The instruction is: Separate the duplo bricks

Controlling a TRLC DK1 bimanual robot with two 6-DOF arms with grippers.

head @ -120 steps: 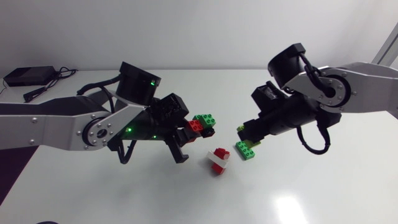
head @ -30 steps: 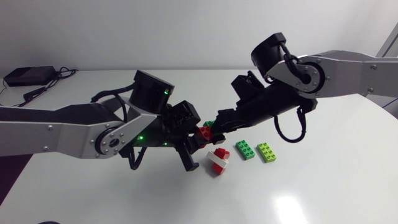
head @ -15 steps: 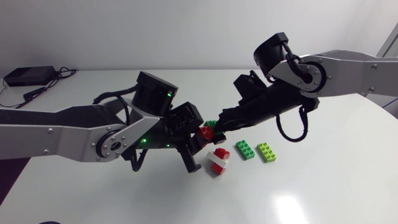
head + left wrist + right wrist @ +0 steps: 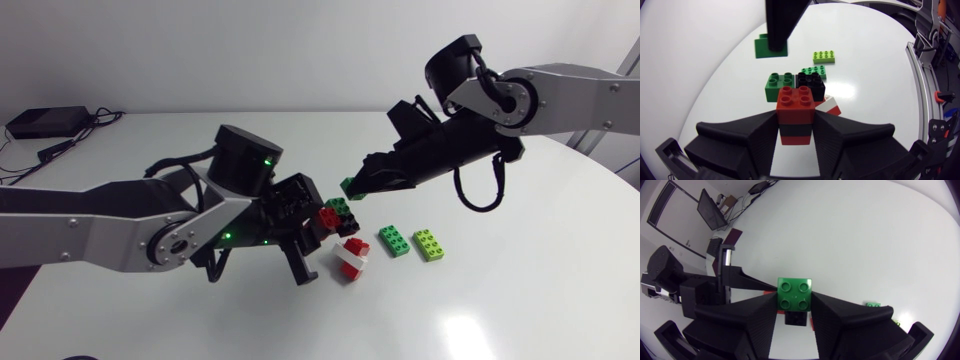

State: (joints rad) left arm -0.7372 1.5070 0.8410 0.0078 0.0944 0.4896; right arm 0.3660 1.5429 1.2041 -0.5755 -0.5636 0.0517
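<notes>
Half the brick stack [image 4: 795, 102] hides in the clamping left gripper [image 4: 795, 122] — right gripper [image 4: 794, 302] pinches a green brick [image 4: 795, 291]. Lime brick [image 4: 431, 244] lies nearby.

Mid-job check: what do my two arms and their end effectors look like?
The left arm and right arm have silver-grey links with black joints. Black cables loop at each wrist; small green lights glow on the left one. The left end effector and right end effector are matte black, each with two broad wedge-shaped fingers.
</notes>
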